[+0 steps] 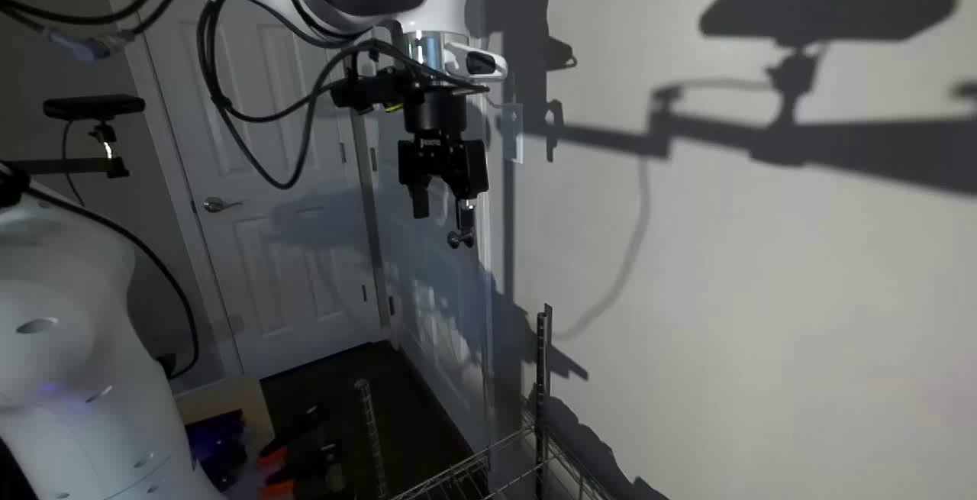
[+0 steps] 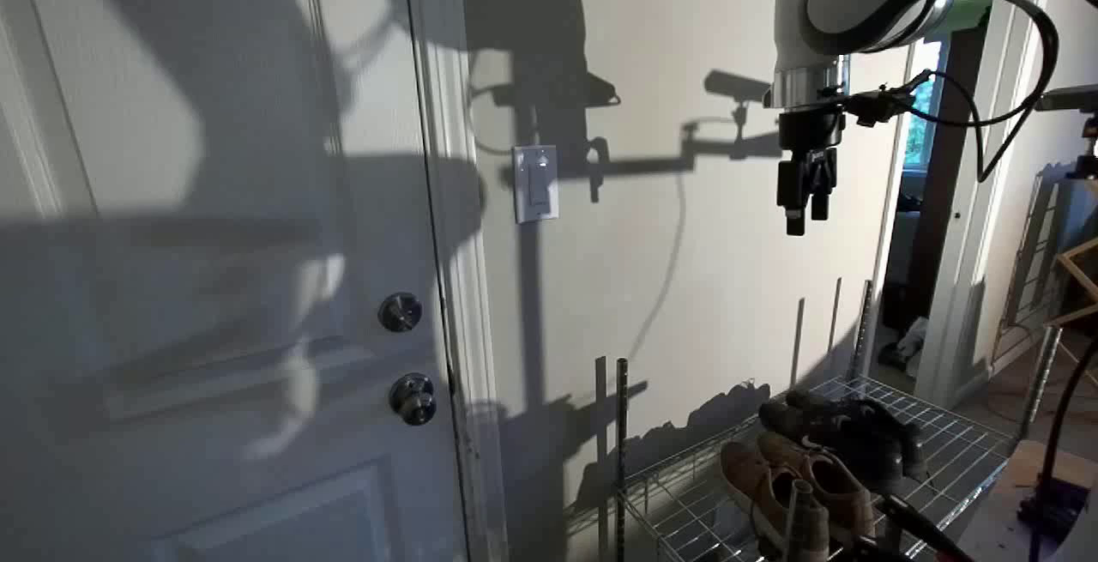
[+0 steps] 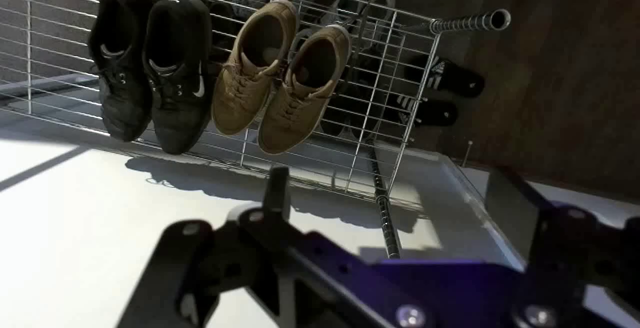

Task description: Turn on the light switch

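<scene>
Spot gripper (image 1: 443, 216) tips-down, spread wide, holding nothing; see light switch (image 2: 536, 184) well apart from it, wire rack (image 2: 956, 432) below.

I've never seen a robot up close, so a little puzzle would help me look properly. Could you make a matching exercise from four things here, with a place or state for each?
Things:
1. light switch
2. gripper
3. brown shoes
4. lower round knob

Places and states:
A. on the wire rack
B. on the pale wall
C. on the white door
D. open, hanging in mid-air

Pairs: 1-B, 2-D, 3-A, 4-C
</scene>
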### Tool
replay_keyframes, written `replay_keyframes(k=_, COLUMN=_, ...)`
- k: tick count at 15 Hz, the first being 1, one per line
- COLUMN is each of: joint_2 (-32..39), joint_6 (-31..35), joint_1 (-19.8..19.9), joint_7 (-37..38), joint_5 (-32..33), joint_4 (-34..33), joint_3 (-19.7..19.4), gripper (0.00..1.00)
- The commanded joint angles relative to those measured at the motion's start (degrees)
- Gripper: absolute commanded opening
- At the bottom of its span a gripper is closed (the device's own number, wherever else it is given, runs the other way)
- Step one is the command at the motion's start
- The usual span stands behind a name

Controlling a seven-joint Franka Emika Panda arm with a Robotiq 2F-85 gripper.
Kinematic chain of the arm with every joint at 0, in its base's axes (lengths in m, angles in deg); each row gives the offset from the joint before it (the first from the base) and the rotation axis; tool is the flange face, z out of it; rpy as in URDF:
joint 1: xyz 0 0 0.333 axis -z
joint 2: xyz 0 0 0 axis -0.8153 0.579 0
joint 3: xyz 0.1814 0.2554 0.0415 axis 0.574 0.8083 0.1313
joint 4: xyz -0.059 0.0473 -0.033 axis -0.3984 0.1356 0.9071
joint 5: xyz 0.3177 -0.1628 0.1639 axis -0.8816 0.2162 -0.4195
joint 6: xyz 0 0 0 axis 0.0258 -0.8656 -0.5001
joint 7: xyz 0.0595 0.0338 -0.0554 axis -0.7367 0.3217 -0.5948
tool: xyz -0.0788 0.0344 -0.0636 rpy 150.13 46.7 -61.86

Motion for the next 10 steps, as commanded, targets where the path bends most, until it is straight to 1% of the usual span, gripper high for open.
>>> replay_keyframes(k=1, joint_2=0.0, joint_6=-0.1, joint_1=-0.1, joint_7=0.0, joint_5=0.0, joint_4=-0.1, joint_3=-0.1, gripper=1.0)
replay_keyframes(k=7, joint_2=0.2, joint_6=-0.1, joint_1=-0.2, joint_7=0.2, joint_5=0.3, joint_4=-0.1, joint_3=0.2, gripper=1.0)
replay_keyframes(k=10, joint_2=0.4, joint_6=-0.4, joint_1=-0.7, joint_7=-1.2, joint_5=0.2, joint_4=-0.6, joint_3=0.1, gripper=1.0)
